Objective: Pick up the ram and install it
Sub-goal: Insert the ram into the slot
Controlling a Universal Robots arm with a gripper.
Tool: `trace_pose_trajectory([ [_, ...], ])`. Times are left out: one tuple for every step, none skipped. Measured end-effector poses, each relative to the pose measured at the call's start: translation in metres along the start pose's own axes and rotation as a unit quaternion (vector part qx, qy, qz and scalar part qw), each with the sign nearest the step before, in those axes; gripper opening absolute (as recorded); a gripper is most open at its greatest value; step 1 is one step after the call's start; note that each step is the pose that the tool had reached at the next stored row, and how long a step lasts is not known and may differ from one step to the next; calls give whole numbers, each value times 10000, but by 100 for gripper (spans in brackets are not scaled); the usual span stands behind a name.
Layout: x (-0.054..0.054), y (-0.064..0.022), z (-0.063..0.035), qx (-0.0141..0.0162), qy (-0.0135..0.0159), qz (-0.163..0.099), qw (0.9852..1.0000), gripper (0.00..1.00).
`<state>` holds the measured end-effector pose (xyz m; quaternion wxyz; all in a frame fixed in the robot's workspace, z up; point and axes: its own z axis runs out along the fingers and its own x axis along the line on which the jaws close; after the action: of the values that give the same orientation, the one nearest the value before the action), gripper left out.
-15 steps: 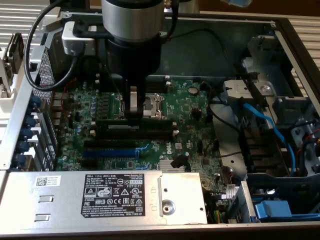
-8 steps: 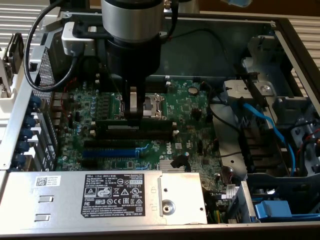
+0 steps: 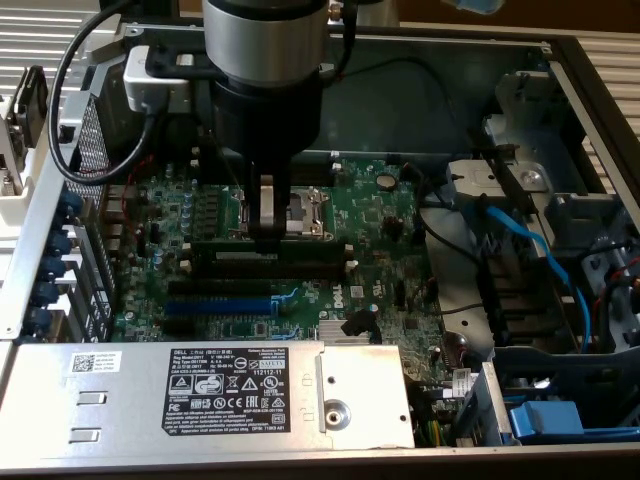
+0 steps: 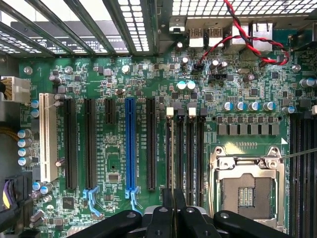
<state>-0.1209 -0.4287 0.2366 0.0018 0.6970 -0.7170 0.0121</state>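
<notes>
Half of the job looked done: the hand [image 3: 265,226] had its fingers pinched almost fully together on the middle of the ram [image 3: 310,254], so the picking-up part was settled. In the exterior view the ram lay level and lengthwise over the black memory slots [image 4: 191,148], just beside the processor socket [image 4: 247,191] on the green motherboard [image 3: 385,225] and apart from the blue slot [image 4: 130,144]. In the wrist view the strip showed edge-on between the fingertips, running the same way as the slots, though which slot it sat over could not be told. Nor could it be told whether the strip hung just above a slot, rested on it, or was partly pressed in. With the hand gripping it and no sign of the white end clips [image 4: 170,112] closed around it, the installing part seemed unfinished.
</notes>
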Motion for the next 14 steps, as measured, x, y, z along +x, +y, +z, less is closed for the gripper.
trace_pose_trajectory([
  [0, 0, 2, 0, -1, 0, 10000, 12],
  [0, 0, 2, -1, 0, 0, 10000, 12],
  [0, 0, 3, -1, 0, 0, 10000, 12],
  [0, 0, 3, -1, 0, 0, 10000, 12],
  [0, 0, 10, -2, 0, 0, 10000, 12],
  [0, -5, 14, -3, 0, 0, 10000, 12],
  [-1, -5, 15, -3, 0, 0, 10000, 12],
  [-1, -5, 16, -2, -1, 0, 10000, 12],
  [0, -5, 17, -3, 0, 0, 10000, 12],
  [-1, -6, 19, -3, -1, 0, 10000, 12],
  [-1, -5, 20, -3, 0, 0, 10000, 12],
  [-1, -5, 21, -3, 0, 0, 10000, 12],
  [-1, -5, 40, -7, -1, 0, 10000, 12],
  [-1, -5, 57, -7, -3, 0, 10000, 12],
])
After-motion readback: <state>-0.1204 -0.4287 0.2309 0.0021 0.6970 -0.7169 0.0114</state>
